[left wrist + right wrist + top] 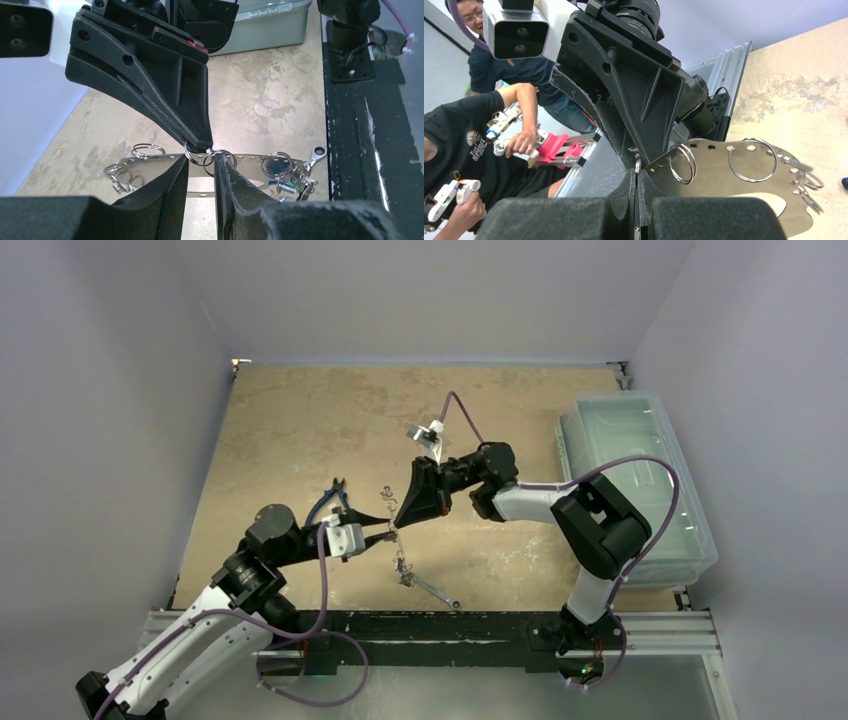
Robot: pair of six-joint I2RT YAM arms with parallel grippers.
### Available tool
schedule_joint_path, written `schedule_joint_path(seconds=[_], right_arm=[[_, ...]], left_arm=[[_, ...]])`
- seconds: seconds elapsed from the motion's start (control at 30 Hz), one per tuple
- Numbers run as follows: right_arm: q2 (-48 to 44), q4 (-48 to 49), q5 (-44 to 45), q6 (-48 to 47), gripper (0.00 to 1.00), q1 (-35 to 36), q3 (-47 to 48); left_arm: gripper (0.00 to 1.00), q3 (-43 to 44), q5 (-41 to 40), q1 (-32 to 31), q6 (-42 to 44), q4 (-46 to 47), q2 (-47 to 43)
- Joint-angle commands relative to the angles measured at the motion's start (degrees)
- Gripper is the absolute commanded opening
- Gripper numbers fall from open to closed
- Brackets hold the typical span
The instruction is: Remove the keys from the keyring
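Observation:
The keyring [250,161] is a flat silver perforated band loop carrying several split rings, held above the table between both grippers. My right gripper [637,175] is shut on one small split ring [638,164] at the band's edge [719,170]. It shows from above in the left wrist view [199,142]. My left gripper [201,165] has its jaws a little apart, with the band crossing the gap and a split ring [226,156] looped over its right fingertip. Small keys with blue and green heads [287,186] hang in a cluster at the band's right end, above the table.
A long silver wrench [437,592] lies near the front edge beside the keys. Blue-handled pliers [328,502] lie left of the grippers. A clear lidded bin [640,470] stands at the table's right side. The black front rail [350,125] runs close by.

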Motion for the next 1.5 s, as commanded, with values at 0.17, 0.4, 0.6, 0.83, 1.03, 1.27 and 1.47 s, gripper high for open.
schedule_joint_path(seconds=[0.17,0.4,0.6,0.83,1.03,1.27,1.47], right_arm=[[-3.45,0.16,2.04,-2.20,0.00,-0.19,-0.32],[-2.66,8.26,1.54,4.41,0.00,-0.63,0.10],[-1.39,14.45,1.15,9.58,0.00,-1.05,0.34],[-1.64,14.49,1.37,9.65,0.00,-1.02,0.15],[-1.80,14.57,1.58,9.71,0.00,-1.05,0.33],[-2.49,16.09,1.50,11.18,0.00,-2.62,1.17],[-2.87,17.07,1.50,11.57,0.00,-2.70,0.77]], left_arm=[[0.19,-0.41,-0.24,-0.41,-4.17,4.51,0.57],[0.23,-0.04,0.13,-0.38,-3.97,1.46,1.30],[0.27,0.24,-0.18,-0.42,-3.62,1.55,1.69],[0.19,0.18,0.88,-0.35,-3.61,1.95,2.17],[0.04,0.48,0.70,-0.42,-3.90,0.89,2.56],[0.00,1.18,-3.42,-0.36,-10.58,1.96,3.66],[0.00,0.25,-7.34,-0.30,-18.09,3.06,4.01]])
